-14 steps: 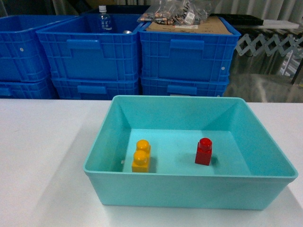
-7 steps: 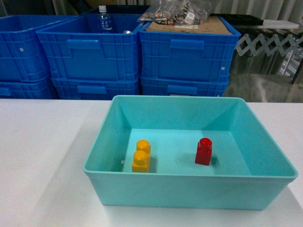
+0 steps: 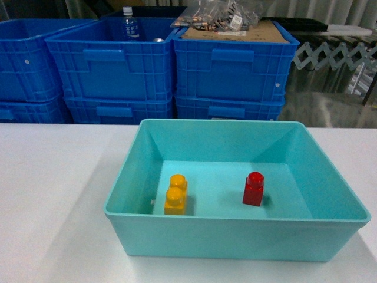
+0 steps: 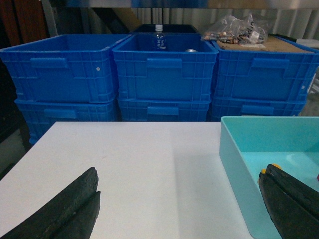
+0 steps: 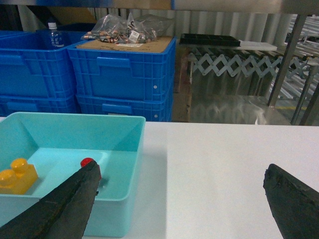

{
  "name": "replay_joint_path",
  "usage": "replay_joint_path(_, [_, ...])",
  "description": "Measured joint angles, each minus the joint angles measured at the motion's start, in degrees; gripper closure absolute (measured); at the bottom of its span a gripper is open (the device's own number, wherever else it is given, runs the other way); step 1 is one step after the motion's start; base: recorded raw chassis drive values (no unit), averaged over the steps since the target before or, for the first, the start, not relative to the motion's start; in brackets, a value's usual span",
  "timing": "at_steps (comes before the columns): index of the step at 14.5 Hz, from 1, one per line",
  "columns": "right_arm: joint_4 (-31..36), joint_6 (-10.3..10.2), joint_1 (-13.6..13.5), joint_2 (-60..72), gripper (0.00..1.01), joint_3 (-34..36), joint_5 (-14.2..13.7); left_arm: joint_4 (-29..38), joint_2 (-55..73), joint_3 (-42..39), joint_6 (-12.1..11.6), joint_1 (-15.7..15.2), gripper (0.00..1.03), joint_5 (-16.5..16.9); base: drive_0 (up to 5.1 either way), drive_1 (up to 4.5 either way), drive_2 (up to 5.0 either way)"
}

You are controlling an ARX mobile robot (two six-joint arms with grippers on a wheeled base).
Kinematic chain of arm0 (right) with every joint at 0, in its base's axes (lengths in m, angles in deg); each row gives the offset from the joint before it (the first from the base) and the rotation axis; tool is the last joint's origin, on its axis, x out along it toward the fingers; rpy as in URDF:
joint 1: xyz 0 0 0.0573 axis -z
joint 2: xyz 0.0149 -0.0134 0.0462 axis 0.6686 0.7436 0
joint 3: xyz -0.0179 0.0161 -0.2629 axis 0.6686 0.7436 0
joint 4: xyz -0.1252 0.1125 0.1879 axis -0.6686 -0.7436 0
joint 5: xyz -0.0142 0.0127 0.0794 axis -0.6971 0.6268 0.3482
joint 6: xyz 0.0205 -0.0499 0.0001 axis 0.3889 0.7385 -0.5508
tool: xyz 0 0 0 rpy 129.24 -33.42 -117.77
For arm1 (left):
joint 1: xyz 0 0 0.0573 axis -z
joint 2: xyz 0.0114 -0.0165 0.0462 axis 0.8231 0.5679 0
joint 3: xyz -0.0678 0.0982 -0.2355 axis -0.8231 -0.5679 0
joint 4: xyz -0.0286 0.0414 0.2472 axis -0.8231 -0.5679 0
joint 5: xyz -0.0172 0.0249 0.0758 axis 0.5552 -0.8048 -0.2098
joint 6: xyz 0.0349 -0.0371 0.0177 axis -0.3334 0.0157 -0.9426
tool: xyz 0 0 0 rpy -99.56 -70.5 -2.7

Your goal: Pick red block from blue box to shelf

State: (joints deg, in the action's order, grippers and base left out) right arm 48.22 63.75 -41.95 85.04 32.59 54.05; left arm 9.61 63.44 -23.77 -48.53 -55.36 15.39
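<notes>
Worktop (image 3: 53, 194) lay white and flat under the blue box (image 3: 235, 239), which sat square on it near my front edge. The red block (image 3: 253, 189) stood upright on the floor of that box, right of the middle, stud up, touching neither wall. An orange-yellow brick (image 3: 176, 194) with two studs lay on the same floor to its left, well apart from it. My left claw (image 4: 174, 204) was released, its two dark fingers (image 4: 60, 211) spread wide; one hung over the bare worktop and the other over the near left corner of the box, with nothing between them. My right claw (image 5: 179, 204) was likewise released, one finger in front of the box's near wall and partly covering the red block in the right wrist view, the other over bare worktop to the right. Neither claw appeared in the head view. Behind the worktop stood stacked dark blue crates (image 3: 112, 71), one holding a clear bottle (image 3: 130, 25) and another topped with cardboard and a bag of small parts (image 3: 221, 15). A shiny metal post (image 5: 284, 59) at far right may have belonged to the shelf, though I could not tell from so narrow a glimpse.
</notes>
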Motion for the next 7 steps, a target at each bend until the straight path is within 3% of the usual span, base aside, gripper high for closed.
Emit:
replay_joint_path(3, [-1.7,0.1,-0.1,0.3,0.03,-0.3,0.0,0.0,0.0,0.0,0.0,0.0,0.05,0.0,0.0,0.0,0.0])
replay_joint_path(4, [-5.9,0.2,-1.4,3.7,0.03,-1.9,-1.4,0.0,0.0,0.0,0.0,0.0,0.05,0.0,0.0,0.0,0.0])
replay_joint_path(5, [-5.4,0.3,-3.2,8.2,0.03,-2.6,-2.8,0.0,0.0,0.0,0.0,0.0,0.05,0.0,0.0,0.0,0.0])
replay_joint_path(7, [-1.4,0.2,-5.8,15.8,0.03,-4.0,-3.0,0.0,0.0,0.0,0.0,0.0,0.05,0.0,0.0,0.0,0.0])
